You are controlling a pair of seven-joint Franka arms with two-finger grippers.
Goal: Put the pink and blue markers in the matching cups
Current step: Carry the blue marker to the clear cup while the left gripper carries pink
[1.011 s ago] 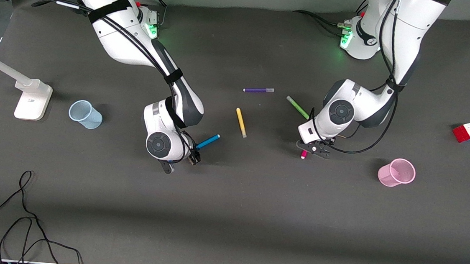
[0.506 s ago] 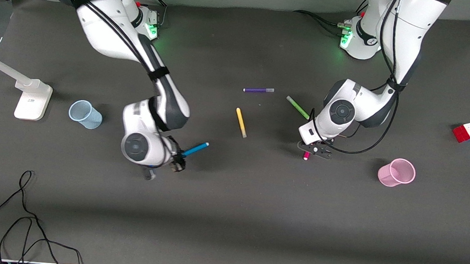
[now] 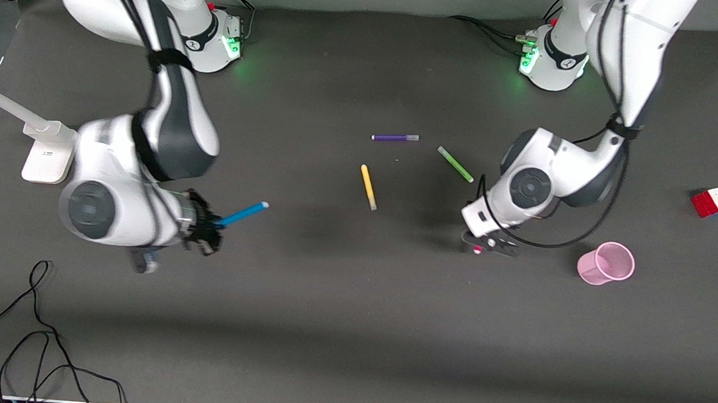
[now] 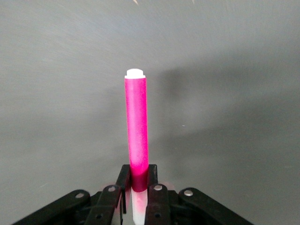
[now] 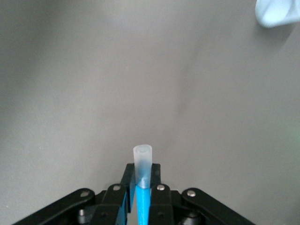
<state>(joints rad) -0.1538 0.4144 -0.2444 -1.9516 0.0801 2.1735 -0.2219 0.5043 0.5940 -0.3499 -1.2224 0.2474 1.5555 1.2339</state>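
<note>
Both jaws were clamped: the right gripper [image 3: 206,235] held the blue marker [image 3: 244,213] aloft by one end, and the left gripper [image 3: 490,244] pinched the pink marker [image 4: 136,126] near the pink cup [image 3: 606,264]. Such end-grips risked a marker pivoting and missing or tipping its cup; the blue cup [image 5: 276,11] showed only in the right wrist view.

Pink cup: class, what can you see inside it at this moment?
The pink cup shows only its own ribbed wall inside; no marker is visible. Its floor is partly hidden. The left gripper holds the pink marker.

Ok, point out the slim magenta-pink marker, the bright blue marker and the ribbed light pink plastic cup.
Magenta-pink marker [image 4: 136,126], left wrist view, mid barrel.
Bright blue marker [image 3: 244,213], front view, mid barrel.
Ribbed light pink cup [image 3: 597,269], front view, outer wall.
</note>
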